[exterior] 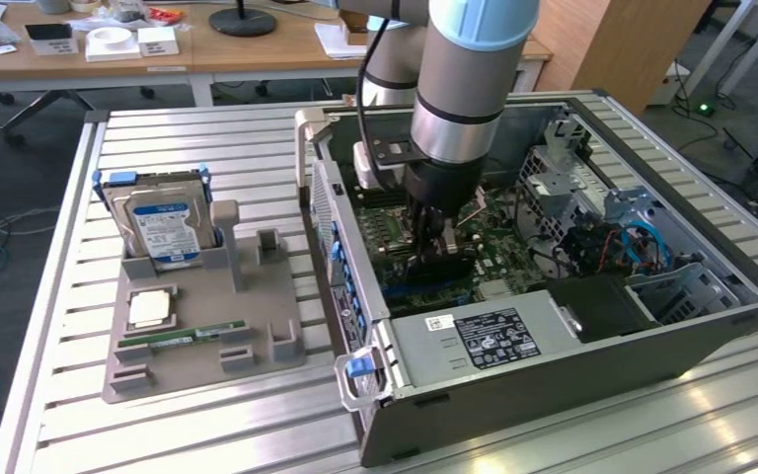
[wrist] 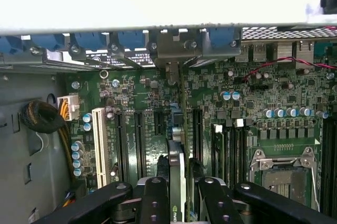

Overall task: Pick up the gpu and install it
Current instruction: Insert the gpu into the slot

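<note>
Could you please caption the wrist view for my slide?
Gripper holds the gpu edge-on above the motherboard slots.

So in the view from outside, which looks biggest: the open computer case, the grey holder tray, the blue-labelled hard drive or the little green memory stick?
Largest to smallest as they look in the exterior view:
1. computer case
2. grey holder tray
3. hard drive
4. memory stick
All sit at a similar distance from the camera, so the order looks safe.

Gpu (wrist: 178,182) between fingers (wrist: 155,197) inside computer case (exterior: 695,326), parts holder (exterior: 201,336) at exterior view's left
</note>
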Available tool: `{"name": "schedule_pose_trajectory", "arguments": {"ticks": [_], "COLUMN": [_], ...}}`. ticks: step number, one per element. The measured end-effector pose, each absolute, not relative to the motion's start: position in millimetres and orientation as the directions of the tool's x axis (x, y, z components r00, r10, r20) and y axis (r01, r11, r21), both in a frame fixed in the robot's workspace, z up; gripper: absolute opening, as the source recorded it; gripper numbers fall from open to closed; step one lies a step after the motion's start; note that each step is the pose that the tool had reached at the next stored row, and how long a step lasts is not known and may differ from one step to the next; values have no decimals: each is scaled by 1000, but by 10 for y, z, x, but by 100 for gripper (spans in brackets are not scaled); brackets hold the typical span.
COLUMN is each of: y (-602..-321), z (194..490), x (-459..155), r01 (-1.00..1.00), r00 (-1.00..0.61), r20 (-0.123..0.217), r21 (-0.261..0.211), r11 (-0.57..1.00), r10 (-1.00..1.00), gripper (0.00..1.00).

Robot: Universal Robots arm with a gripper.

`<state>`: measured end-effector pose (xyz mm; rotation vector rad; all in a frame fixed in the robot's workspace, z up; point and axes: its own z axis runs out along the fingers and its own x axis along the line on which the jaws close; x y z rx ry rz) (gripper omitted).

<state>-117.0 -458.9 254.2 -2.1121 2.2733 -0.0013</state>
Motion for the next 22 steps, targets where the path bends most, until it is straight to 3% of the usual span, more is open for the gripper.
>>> {"name": "schedule_pose_trajectory", "arguments": {"ticks": [20, 22], "y": [-4588, -4589], "z": [2541, 2541], "x": [-1172, -1171], "r01": [-997, -997], "r00": [-73, -73], "r20": [-28, -28], "r21": [-26, -27], "r11": [74, 74], "r10": [-997, -997], "gripper": [26, 33]}}
